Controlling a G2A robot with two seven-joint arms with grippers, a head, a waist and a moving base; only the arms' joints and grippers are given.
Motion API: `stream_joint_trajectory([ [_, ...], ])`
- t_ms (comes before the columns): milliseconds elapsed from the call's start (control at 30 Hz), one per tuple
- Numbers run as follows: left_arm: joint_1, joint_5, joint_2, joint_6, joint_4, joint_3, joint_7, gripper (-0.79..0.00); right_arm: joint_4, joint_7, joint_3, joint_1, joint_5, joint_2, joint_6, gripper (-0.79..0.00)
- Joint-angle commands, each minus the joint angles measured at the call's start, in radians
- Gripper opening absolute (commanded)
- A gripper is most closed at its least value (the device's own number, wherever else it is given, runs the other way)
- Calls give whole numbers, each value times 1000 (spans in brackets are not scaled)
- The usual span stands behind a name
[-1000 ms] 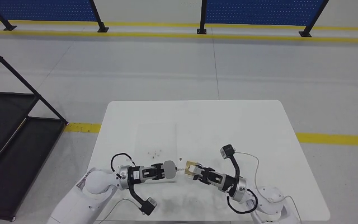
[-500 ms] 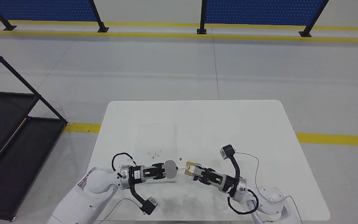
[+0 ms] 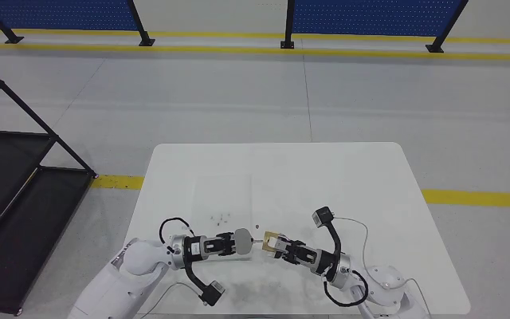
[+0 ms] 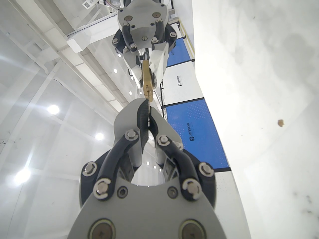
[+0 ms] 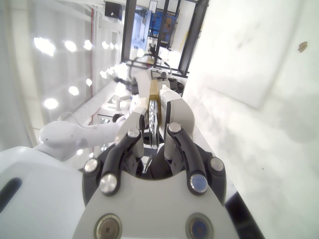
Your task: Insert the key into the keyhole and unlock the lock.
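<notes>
Low over the front of the white table [image 3: 358, 175], my two grippers face each other tip to tip. My left gripper [image 3: 241, 240] [image 4: 148, 111] is shut on a thin metal key [image 3: 256, 242] [image 4: 149, 102]. The key's tip sits at the bottom end of a brass padlock [image 3: 273, 241] [image 4: 146, 77]. My right gripper [image 3: 284, 246] [image 5: 153, 100] is shut on that padlock [image 5: 154, 93], with the silver shackle [image 5: 152, 123] pointing back toward the wrist. How deep the key sits in the keyhole is hidden.
A clear sheet [image 3: 223, 195] lies on the table behind the grippers, with small dark specks [image 3: 221, 215] on it. A tiny tan crumb [image 4: 280, 123] [image 5: 302, 46] rests on the tabletop. A black rack [image 3: 32, 199] stands off the table's left side.
</notes>
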Motion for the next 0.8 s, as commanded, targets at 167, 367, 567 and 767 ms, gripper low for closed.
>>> stream_joint_trajectory([
  [167,-6,0,0,-2,3,9,3,-785,0,-2,-9,5,1,7,3,-785],
  [367,-12,0,1,-5,5,16,6,-785,0,-3,-15,10,-2,13,5,-785],
  [567,-15,1,2,-7,7,19,6,-785,-2,-3,-20,14,-10,20,7,-785],
  [767,-17,4,3,-11,10,20,2,-785,-6,-2,-25,16,-13,27,-2,-785],
])
